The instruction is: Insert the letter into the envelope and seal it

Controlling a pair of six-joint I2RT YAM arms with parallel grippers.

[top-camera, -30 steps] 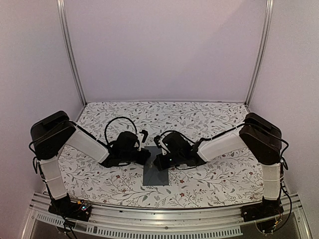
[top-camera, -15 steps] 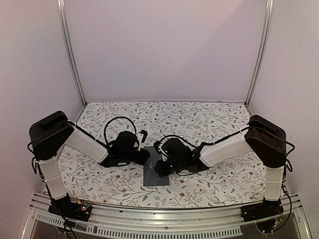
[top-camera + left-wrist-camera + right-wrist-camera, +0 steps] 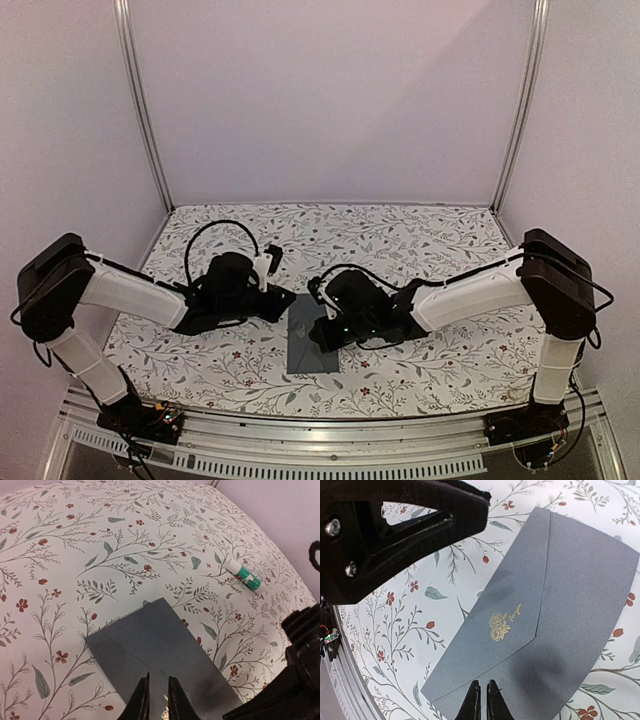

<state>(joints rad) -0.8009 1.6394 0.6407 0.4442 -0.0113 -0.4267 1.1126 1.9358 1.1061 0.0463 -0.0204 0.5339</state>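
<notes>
The dark slate-grey envelope lies flat on the floral cloth, its flap folded down with a gold rose printed on it. The letter is hidden from every view. My left gripper hovers at the envelope's far-left edge; in the left wrist view its fingers stand a narrow gap apart over the envelope, with nothing between them. My right gripper is barely open, its tips slightly apart over the envelope just below the flap's edge.
A small teal-and-white tube lies on the cloth beyond the envelope. The left arm's black body fills the upper left of the right wrist view. Metal posts and pale walls enclose the table; a metal rail runs along the near edge.
The left arm has swung back to the left and its jaws have parted slightly. The right gripper has slid a little along the envelope and has opened slightly.
</notes>
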